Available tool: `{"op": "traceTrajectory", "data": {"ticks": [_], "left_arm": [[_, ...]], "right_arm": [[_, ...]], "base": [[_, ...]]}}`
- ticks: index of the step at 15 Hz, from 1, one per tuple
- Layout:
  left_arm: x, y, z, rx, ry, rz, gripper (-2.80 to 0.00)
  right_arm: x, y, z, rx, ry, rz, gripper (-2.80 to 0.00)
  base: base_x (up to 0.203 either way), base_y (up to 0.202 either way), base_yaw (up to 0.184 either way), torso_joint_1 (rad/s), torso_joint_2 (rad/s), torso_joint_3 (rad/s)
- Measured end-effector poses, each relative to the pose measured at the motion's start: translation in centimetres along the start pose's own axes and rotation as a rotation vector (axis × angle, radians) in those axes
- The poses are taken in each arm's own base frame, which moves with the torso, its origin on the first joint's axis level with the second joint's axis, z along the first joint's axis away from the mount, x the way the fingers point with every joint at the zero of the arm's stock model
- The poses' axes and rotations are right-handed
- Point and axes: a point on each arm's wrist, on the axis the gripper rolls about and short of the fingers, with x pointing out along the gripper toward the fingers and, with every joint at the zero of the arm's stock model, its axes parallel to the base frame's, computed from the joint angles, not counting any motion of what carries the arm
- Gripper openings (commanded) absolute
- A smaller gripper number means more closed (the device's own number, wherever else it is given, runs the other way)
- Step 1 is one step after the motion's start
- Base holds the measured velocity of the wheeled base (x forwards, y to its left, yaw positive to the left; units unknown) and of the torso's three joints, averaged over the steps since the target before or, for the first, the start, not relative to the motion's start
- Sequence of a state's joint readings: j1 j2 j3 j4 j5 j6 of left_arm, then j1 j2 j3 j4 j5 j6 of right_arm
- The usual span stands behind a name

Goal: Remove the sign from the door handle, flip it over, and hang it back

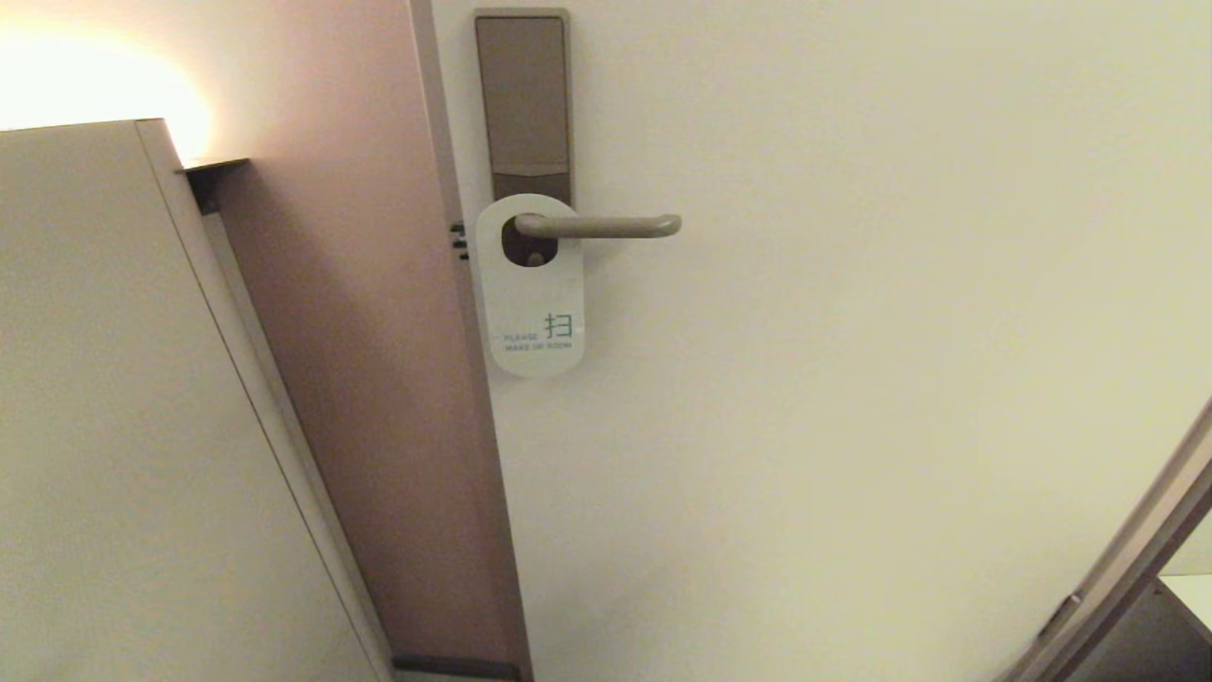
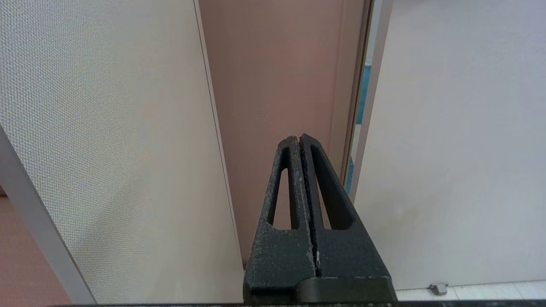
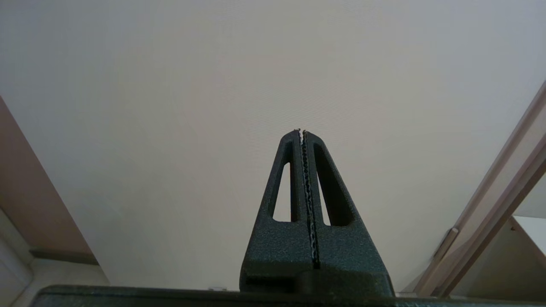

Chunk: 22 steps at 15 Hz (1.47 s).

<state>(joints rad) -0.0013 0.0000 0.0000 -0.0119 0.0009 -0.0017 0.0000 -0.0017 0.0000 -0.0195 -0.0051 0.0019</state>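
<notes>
Door (image 1: 852,379) fills the scene, with no bench to place things by. White-faced sign (image 1: 530,294) hangs long axis vertical on the door handle (image 1: 601,225), above both clenched, empty pincers: left pincer (image 2: 300,137), right pincer (image 3: 301,131); nearer arm unclear.

The door (image 1: 852,379) is the pale surface that carries everything here. A tall brown plate (image 1: 523,95) is fixed near its left edge, and the handle (image 1: 606,225) sticks out level from the plate toward the right. The sign (image 1: 532,294) hangs on the handle by its oval hole, white side out, flat against the door.
</notes>
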Motion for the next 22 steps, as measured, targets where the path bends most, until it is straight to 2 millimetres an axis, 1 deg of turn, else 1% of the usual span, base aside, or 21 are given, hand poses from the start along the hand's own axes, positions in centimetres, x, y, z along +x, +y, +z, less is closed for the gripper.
{"op": "traceTrajectory", "data": {"ticks": [22], "left_arm": [[0.0,0.0,0.0,0.0,0.0,0.0,-2.8]], "right_arm": [[0.0,-0.01,0.0,0.006,0.0,-0.002,-2.8]], "base": [[0.0,0.0,0.0,0.0,0.0,0.0]]}}
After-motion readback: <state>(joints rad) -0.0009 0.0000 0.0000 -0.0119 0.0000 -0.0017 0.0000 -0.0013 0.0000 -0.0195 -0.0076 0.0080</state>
